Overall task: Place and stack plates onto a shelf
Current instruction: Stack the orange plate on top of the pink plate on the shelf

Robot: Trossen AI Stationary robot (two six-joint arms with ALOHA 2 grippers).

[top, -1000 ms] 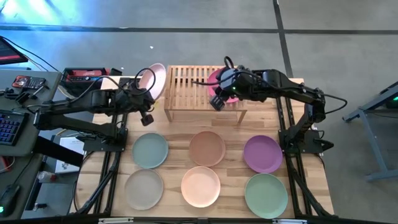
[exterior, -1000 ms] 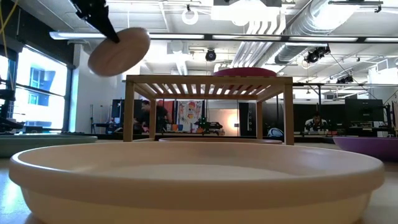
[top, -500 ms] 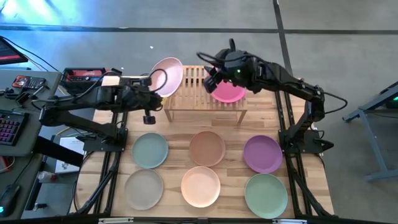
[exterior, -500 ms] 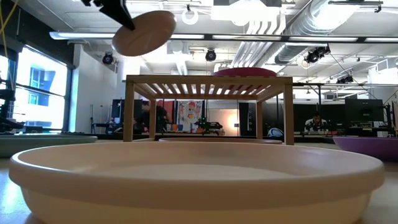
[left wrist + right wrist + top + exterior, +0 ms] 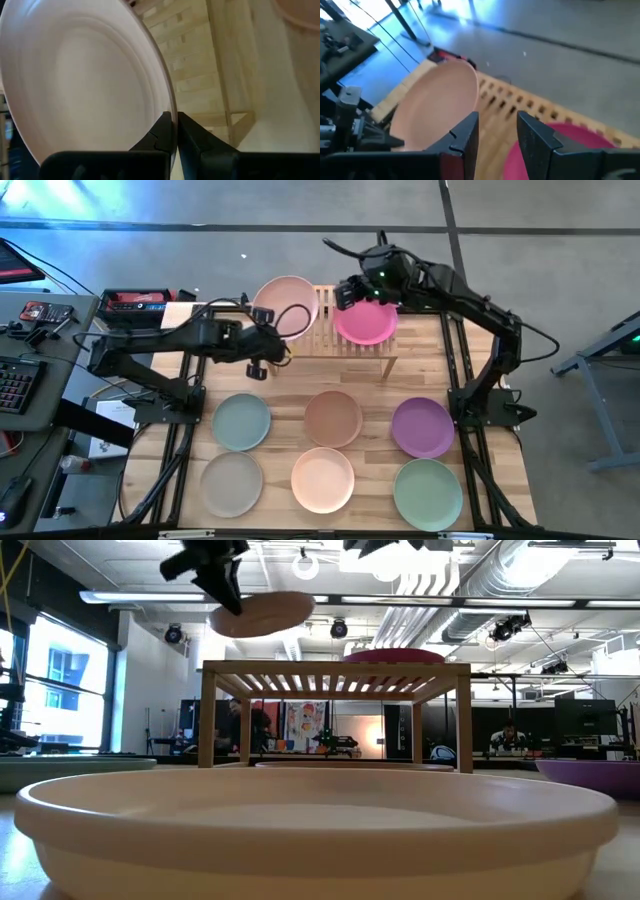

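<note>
Holding the pink plate by its rim, your left hand is clamped so it can lie flat on the shelf; right hand apart, empty, over magenta plate.

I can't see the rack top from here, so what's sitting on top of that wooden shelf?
A magenta plate rests on the shelf, on its right half. A pink plate, held in the left arm's fingers, hangs above the left end, not resting. The slats under both are hidden.

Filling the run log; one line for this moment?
left gripper: shut on round pink plate, above bamboo shelf | right gripper: open, over magenta plate
</note>
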